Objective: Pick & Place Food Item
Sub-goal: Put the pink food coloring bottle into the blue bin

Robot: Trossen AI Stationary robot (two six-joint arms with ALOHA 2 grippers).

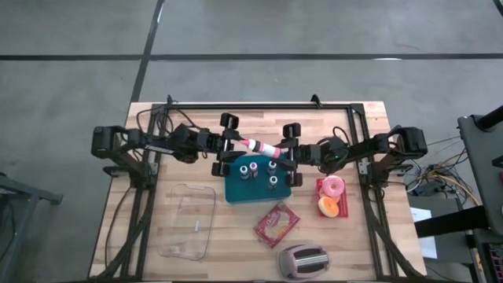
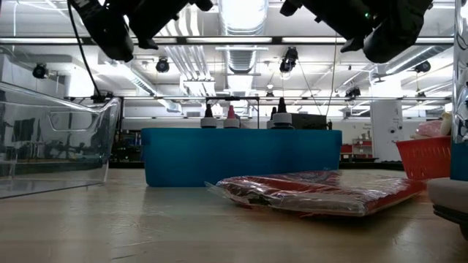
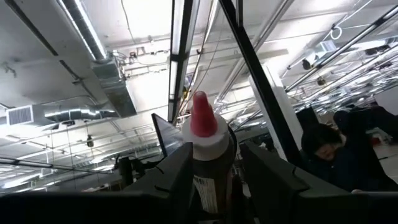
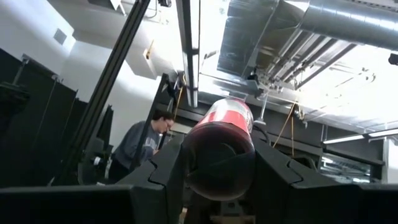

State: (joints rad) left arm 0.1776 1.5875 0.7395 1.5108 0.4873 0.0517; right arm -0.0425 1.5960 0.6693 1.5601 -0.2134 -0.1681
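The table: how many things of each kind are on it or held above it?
Bottles: 5 (one held, four in the teal bin)
Bins: 2 (teal, clear)
Donuts: 2
Red basket: 1
Snack packet: 1
Toaster: 1
Total: 12

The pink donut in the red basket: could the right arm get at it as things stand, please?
Probably not yet. The right pincer is shut on the sauce bottle, which the left pincer is reaching for. The pink donut lies uncovered in the red basket close by.
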